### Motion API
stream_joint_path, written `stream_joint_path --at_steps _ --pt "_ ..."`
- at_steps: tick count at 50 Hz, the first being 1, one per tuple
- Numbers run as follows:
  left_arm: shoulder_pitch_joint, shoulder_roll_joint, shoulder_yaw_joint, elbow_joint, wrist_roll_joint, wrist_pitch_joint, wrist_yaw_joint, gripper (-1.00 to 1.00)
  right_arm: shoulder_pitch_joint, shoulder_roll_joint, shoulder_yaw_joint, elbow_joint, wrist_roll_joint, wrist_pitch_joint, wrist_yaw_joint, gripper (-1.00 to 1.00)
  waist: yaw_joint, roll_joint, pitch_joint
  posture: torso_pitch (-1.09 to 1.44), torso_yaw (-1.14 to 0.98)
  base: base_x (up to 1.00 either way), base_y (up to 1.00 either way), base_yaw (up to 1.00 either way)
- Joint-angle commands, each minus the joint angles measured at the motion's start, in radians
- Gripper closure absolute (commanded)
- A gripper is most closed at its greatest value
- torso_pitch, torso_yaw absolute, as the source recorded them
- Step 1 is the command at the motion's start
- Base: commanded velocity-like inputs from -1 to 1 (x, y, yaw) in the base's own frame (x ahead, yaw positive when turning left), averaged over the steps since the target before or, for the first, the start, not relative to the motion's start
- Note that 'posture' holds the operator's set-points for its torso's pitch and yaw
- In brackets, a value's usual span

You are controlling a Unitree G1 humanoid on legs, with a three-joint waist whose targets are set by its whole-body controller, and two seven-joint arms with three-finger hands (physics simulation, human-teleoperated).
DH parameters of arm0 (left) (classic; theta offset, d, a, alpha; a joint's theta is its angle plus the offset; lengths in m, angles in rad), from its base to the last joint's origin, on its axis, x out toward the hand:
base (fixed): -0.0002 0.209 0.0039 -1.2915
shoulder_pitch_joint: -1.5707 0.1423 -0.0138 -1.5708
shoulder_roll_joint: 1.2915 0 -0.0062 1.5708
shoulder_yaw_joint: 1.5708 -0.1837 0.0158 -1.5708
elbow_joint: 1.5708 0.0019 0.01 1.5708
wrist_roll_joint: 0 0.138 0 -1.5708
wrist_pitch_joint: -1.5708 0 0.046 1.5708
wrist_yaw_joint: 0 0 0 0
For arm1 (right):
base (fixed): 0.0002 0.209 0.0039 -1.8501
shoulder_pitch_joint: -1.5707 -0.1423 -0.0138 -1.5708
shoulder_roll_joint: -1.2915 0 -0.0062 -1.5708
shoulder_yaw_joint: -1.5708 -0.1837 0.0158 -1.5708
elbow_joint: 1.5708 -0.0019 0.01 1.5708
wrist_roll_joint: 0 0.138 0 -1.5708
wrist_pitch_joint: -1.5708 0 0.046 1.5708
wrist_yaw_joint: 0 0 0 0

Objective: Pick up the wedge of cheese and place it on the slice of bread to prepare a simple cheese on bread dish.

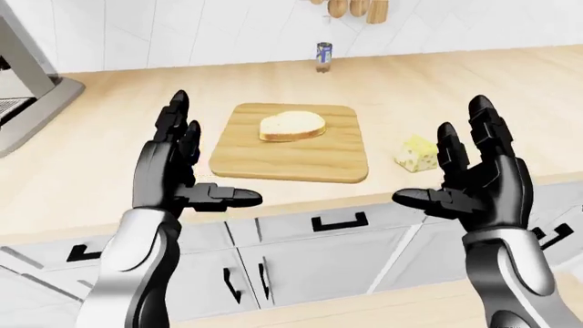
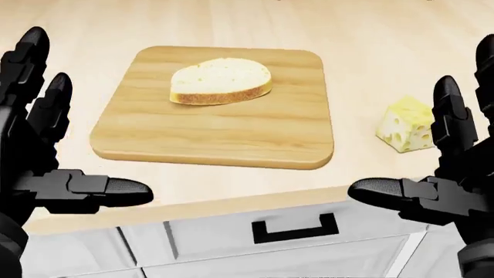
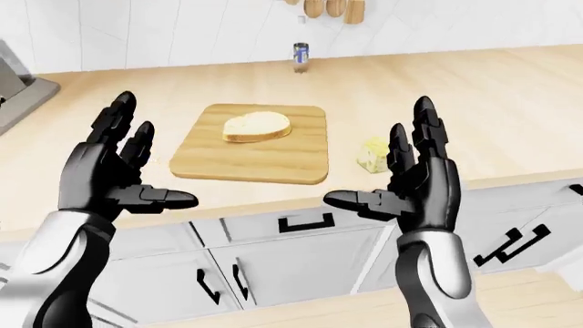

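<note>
**Cheese untouched, both hands empty at counter edge**

Left-eye view: cheese wedge (image 1: 415, 153) lay on the counter (image 1: 109, 164), just right of the cutting board (image 1: 290, 158) carrying the bread slice (image 1: 292, 126). Left hand (image 1: 173, 171) and right hand (image 1: 478, 181) were raised, fingers spread wide, holding nothing.

Head view: the wedge looked small, light, firm and likely a little slick; judged best pinched across its two flat side faces, near the thick end.

Right-eye view: a small can (image 3: 301, 57) stood near the wall; its label was too small to read. No other writing seen.
</note>
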Motion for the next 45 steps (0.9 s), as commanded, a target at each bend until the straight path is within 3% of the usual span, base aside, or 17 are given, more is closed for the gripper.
stream_joint_path --at_steps 1,8,11,13,20,21,24,29,32,34,37,40,42,43,44,45 --pt "-0.026 0.004 -0.001 -0.036 -0.001 -0.025 0.003 -1.0 -0.019 -0.016 -0.019 -0.042 0.017 -0.041 -0.001 -1.0 -0.005 0.01 -0.022 0.0 0.0 0.0 0.0 0.0" --pt "-0.029 0.008 0.007 -0.057 -0.011 -0.005 0.009 -1.0 -0.027 -0.032 -0.034 -0.066 0.052 -0.025 -0.026 -1.0 -0.002 -0.035 -0.004 0.0 0.0 0.0 0.0 0.0" --pt "-0.029 0.008 0.005 -0.059 -0.011 -0.002 0.011 -1.0 -0.027 -0.034 -0.033 -0.062 0.053 -0.028 -0.028 -1.0 0.006 -0.058 -0.012 0.0 0.0 0.0 0.0 0.0" --pt "-0.028 0.007 0.004 -0.059 -0.012 -0.002 0.012 -1.0 -0.031 -0.035 -0.036 -0.059 0.058 -0.026 -0.032 -1.0 0.013 -0.089 -0.021 0.0 0.0 0.0 0.0 0.0" --pt "-0.039 0.009 0.0 -0.056 -0.011 0.005 0.014 -1.0 -0.027 -0.041 -0.042 -0.056 0.068 -0.031 -0.037 -1.0 0.012 -0.061 -0.023 0.0 0.0 0.02 0.0 0.0" --pt "-0.04 0.009 -0.001 -0.054 -0.01 0.003 0.014 -1.0 -0.026 -0.042 -0.04 -0.052 0.065 -0.037 -0.033 -1.0 0.009 -0.056 -0.044 0.0 0.0 0.06 0.0 0.0" --pt "-0.047 0.009 -0.003 -0.047 -0.008 0.002 0.015 -1.0 -0.031 -0.044 -0.043 -0.051 0.067 -0.036 -0.036 -1.0 0.005 -0.039 -0.014 0.0 0.0 0.13 0.0 0.0" --pt "-0.039 0.008 -0.004 -0.032 -0.006 -0.017 0.009 -1.0 -0.022 -0.043 -0.04 -0.047 0.059 -0.052 -0.03 -1.0 0.002 0.001 -0.008 0.0 0.0 0.14 0.0 0.0" --pt "-0.037 0.007 -0.005 -0.03 -0.006 -0.021 0.009 -1.0 -0.022 -0.041 -0.035 -0.048 0.054 -0.056 -0.028 -1.0 0.004 -0.008 -0.016 0.0 0.0 0.16 0.0 0.0" --pt "-0.029 0.007 -0.002 -0.025 -0.005 -0.032 0.006 -1.0 -0.017 -0.038 -0.032 -0.043 0.048 -0.064 -0.023 -1.0 0.003 0.004 -0.013 0.0 0.0 0.17 0.0 0.0" --pt "-0.029 0.007 0.0 -0.023 -0.006 -0.034 0.005 -1.0 -0.015 -0.035 -0.032 -0.048 0.048 -0.058 -0.025 -1.0 0.005 -0.01 -0.018 0.0 0.0 0.17 0.0 0.0" --pt "-0.027 0.008 0.001 -0.018 -0.007 -0.041 0.003 -1.0 -0.015 -0.035 -0.035 -0.054 0.051 -0.053 -0.027 -1.0 0.01 -0.038 -0.008 0.0 0.0 0.17 0.0 0.0" --pt "-0.024 0.008 0.004 -0.013 -0.008 -0.047 0.001 -1.0 -0.015 -0.035 -0.035 -0.051 0.047 -0.058 -0.024 -1.0 0.014 -0.075 -0.012 0.0 0.0 0.16 0.0 0.0" --pt "-0.023 0.009 0.005 -0.013 -0.008 -0.048 0.0 -1.0 -0.017 -0.035 -0.036 -0.056 0.051 -0.052 -0.027 -1.0 0.015 -0.109 -0.023 0.0 0.0 0.17 0.0 0.0" --pt "-0.024 0.009 0.005 -0.013 -0.009 -0.048 0.0 -1.0 -0.019 -0.036 -0.037 -0.057 0.051 -0.05 -0.029 -1.0 0.009 -0.092 -0.018 0.0 0.0 0.18 0.0 0.0" --pt "-0.025 0.01 0.005 -0.014 -0.009 -0.046 0.0 -1.0 -0.019 -0.036 -0.036 -0.053 0.049 -0.054 -0.027 -1.0 0.004 -0.091 -0.012 0.0 0.0 0.18 0.0 0.0"
